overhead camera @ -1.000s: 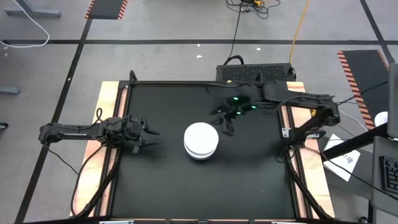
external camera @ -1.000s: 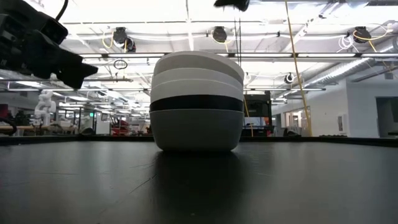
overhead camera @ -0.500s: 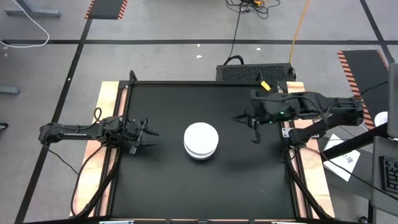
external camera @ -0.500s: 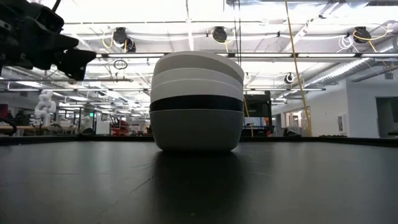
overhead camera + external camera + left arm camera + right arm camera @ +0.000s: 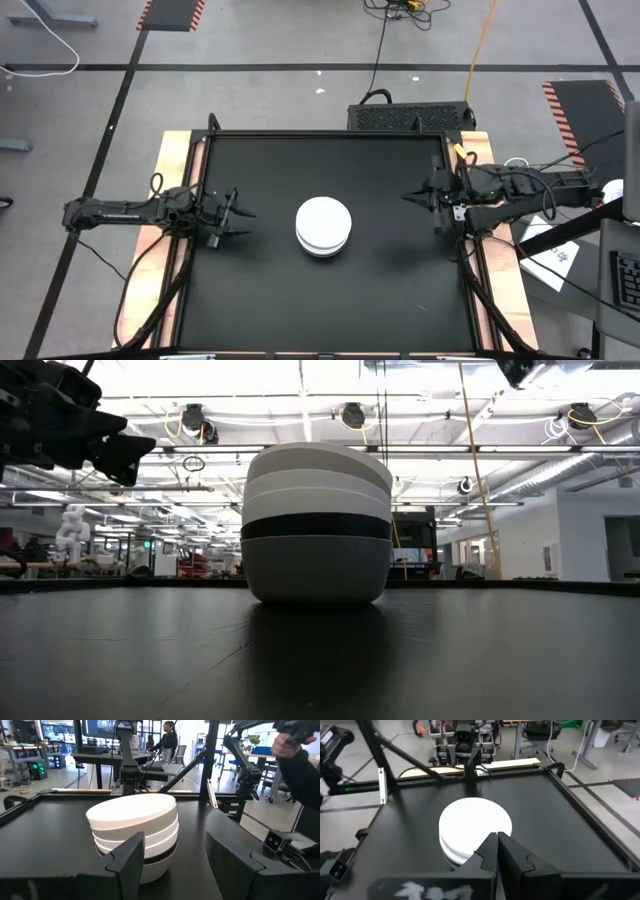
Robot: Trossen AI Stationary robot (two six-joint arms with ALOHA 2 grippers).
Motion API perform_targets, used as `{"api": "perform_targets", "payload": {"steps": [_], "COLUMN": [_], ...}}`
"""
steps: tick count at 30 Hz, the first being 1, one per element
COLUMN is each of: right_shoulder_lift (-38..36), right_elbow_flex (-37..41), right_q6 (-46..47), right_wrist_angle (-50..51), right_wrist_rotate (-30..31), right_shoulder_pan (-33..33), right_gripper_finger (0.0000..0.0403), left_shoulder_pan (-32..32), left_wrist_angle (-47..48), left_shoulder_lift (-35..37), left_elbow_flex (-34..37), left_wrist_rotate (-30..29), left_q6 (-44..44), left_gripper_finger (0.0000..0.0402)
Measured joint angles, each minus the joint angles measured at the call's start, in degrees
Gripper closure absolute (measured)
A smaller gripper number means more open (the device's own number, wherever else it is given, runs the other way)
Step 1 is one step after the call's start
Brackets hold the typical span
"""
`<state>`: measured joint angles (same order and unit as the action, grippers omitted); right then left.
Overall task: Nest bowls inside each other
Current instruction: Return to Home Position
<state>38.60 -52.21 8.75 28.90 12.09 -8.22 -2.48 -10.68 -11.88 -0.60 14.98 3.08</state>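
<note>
- Standing as a single nested stack, the bowls (image 5: 323, 226) sit near the middle of the black desk (image 5: 260, 290).
- Low view, stack from base upward: pale grey bottom bowl (image 5: 316, 570), the rim of the black bowl (image 5: 316, 526) just above it, then white and pale rims. The exact number of rims is hard to tell.
- High view: top bowl (image 5: 323, 216) is white and sits tilted in the stack.
- Left pincer (image 5: 238, 218): over the desk's left part, pointing at the stack and well apart from it. Its fingers (image 5: 131, 857) are spread and it holds nothing.
- Right pincer (image 5: 408, 196): at the desk's right edge, pointing towards the stack and well apart from it. Its fingers (image 5: 490, 851) are clenched together, with nothing between them.
- Left wrist view: a person (image 5: 167, 737) is in the room beyond the desk.
</note>
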Motion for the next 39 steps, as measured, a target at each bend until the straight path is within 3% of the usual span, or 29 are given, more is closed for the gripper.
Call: {"api": "perform_targets", "payload": {"steps": [10,18,29,39], "right_shoulder_lift": [-14.6,-24.6,-26.9,-26.9], "right_elbow_flex": [12.7,21.9,33.0,36.9], "right_q6": [0.2,-1.4,-3.7,-0.5], "right_wrist_angle": [-0.9,-4.2,-15.3,-18.6], "right_wrist_rotate": [0.4,1.6,1.1,-3.5], "right_shoulder_pan": [-0.5,-0.5,2.0,6.3], "right_gripper_finger": [0.0403,0.0403,0.0403,0.0403], "left_shoulder_pan": [0.0,-0.1,-5.5,-12.3], "left_wrist_angle": [0.3,4.0,4.6,5.0], "left_shoulder_lift": [0.0,0.0,0.0,0.0], "left_elbow_flex": [0.0,0.0,0.0,0.0], "left_wrist_rotate": [-0.3,-10.4,-10.2,-3.7], "left_q6": [-1.4,-5.3,-7.3,-5.7], "left_gripper_finger": [0.0190,0.0190,0.0190,0.0190]}}
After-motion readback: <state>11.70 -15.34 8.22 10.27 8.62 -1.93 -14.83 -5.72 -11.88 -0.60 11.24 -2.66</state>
